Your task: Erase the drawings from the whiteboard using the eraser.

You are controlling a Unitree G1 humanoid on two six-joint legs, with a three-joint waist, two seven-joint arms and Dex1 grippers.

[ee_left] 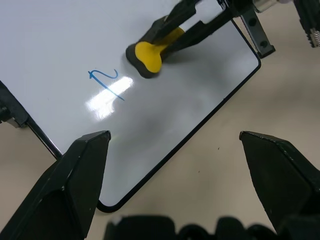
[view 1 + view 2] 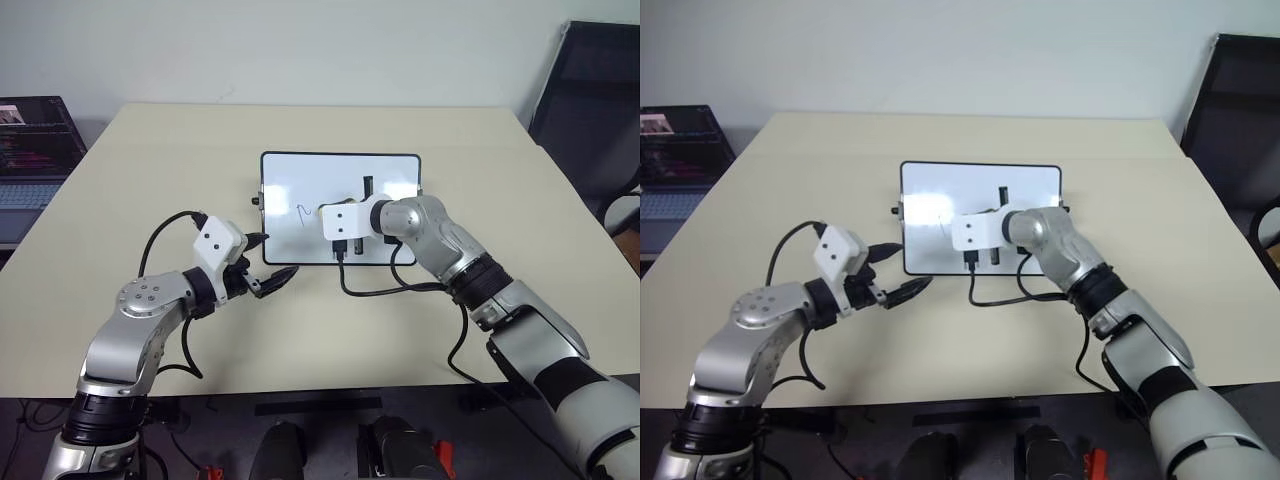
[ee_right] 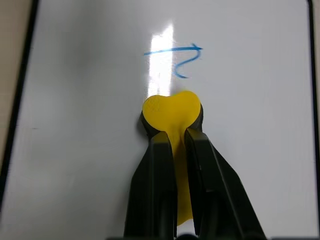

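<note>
The whiteboard (image 2: 300, 175) lies flat at the middle of the table, and one of the drawings, a small blue scribble (image 3: 182, 57), shows on its left half. My right gripper (image 3: 172, 137) is shut on the yellow eraser (image 3: 172, 112), whose black underside rests on the board just beside the scribble (image 1: 105, 80). The eraser (image 1: 147, 56) has its rounded end towards the mark, a short gap away. My left gripper (image 2: 272, 262) hovers open and empty over the table, just off the board's near left corner.
A laptop (image 2: 35, 150) stands off the table's left side and a black chair (image 2: 590, 110) at the far right. Black cables (image 2: 380, 290) loop over the table below the board's near edge. Bare tabletop (image 2: 330, 340) stretches towards me.
</note>
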